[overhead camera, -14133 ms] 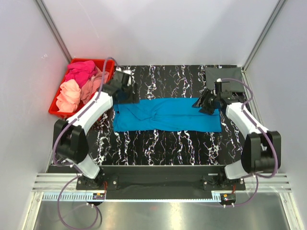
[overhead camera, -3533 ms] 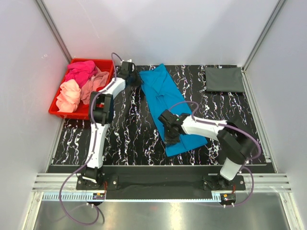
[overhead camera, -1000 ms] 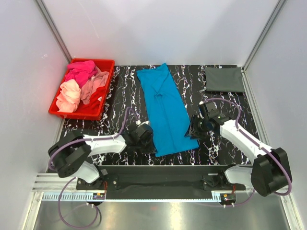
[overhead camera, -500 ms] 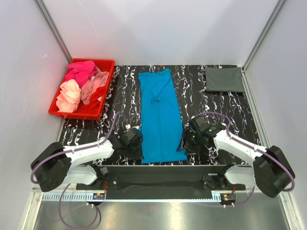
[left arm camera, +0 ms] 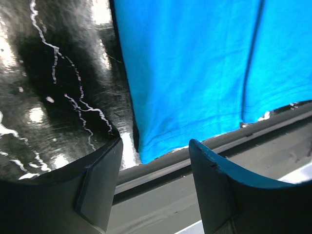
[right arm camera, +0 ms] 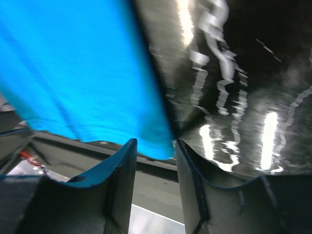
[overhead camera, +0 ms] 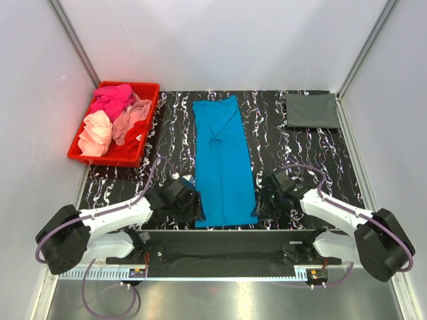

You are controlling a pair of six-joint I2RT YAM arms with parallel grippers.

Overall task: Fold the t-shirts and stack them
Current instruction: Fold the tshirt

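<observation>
A bright blue t-shirt, folded into a long strip, lies down the middle of the black marbled table, from the far side to the near edge. My left gripper is low at its near left corner. It is open and empty, and the corner of the cloth lies just beyond its tips. My right gripper is at the near right corner, open, with the cloth's corner just past its tips. A folded dark grey t-shirt lies at the far right.
A red bin at the far left holds crumpled hot pink, peach and salmon shirts. The table's near edge and a metal rail run just below both grippers. White walls close in the left, right and back.
Over the last second the blue shirt's near end swung left, so the strip now lies straight. Both grippers moved toward the near edge, to its near corners.
</observation>
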